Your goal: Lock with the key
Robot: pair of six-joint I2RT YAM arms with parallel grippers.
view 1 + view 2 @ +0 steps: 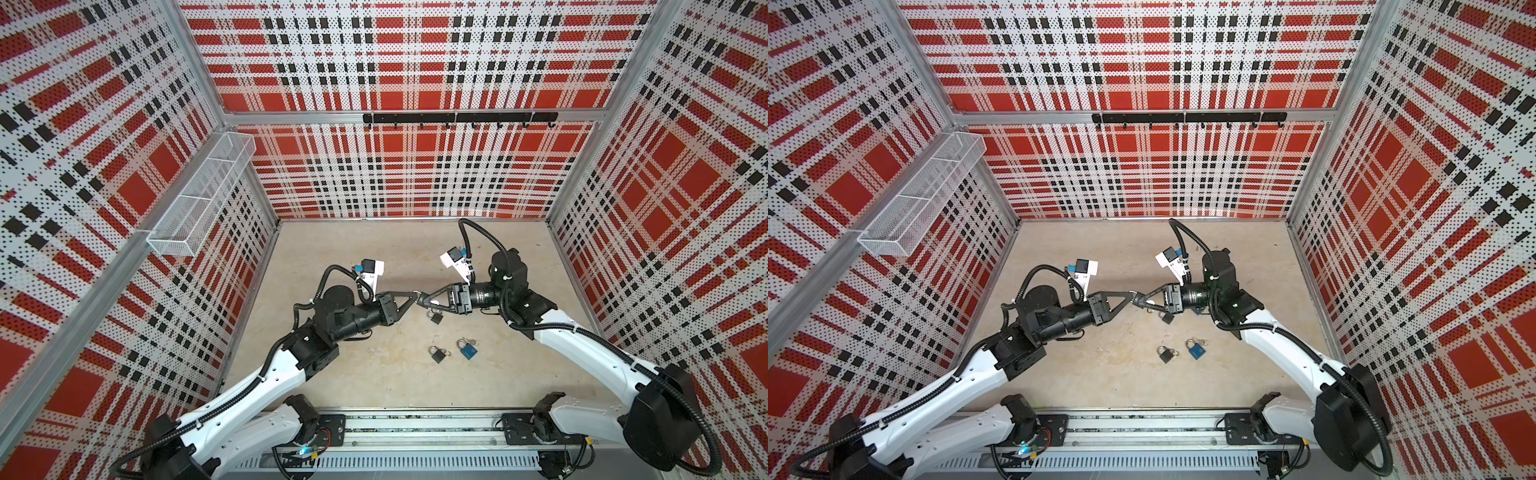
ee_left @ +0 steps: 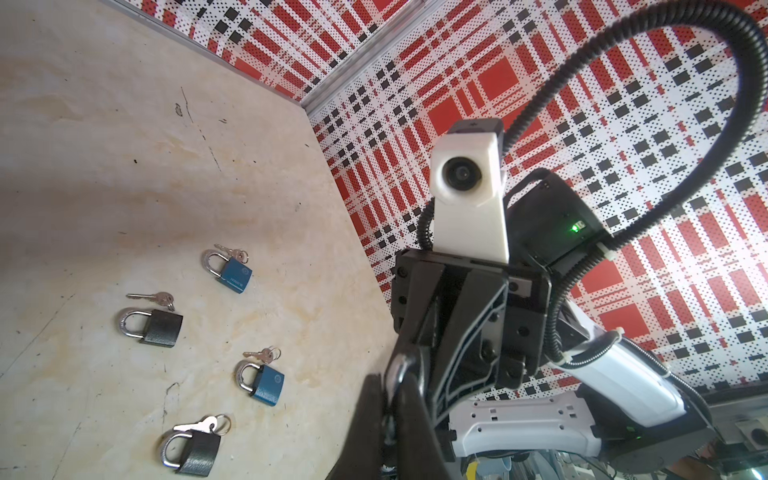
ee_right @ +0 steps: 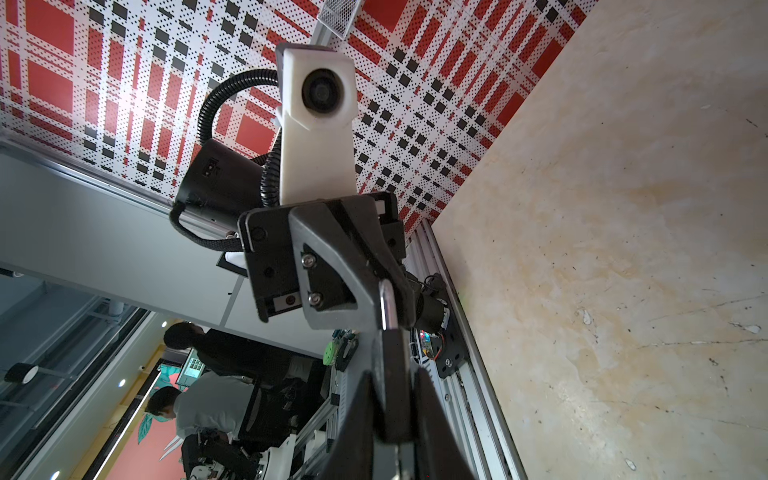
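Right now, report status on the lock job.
Right gripper shut on black padlock. Left gripper shut, tips at its shackle. Spare padlocks on table below, not in the way.

Far tabletop (image 1: 374, 249) open, left arm (image 1: 266, 376) and right arm (image 1: 582, 345) bridging mid-table, black padlock (image 1: 439, 355), blue padlock (image 1: 469, 352) in front

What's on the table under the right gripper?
A black padlock lies on the table just under the right gripper, seen in both top views. The gripper covers the table beside it, but the left wrist view shows a blue padlock there.
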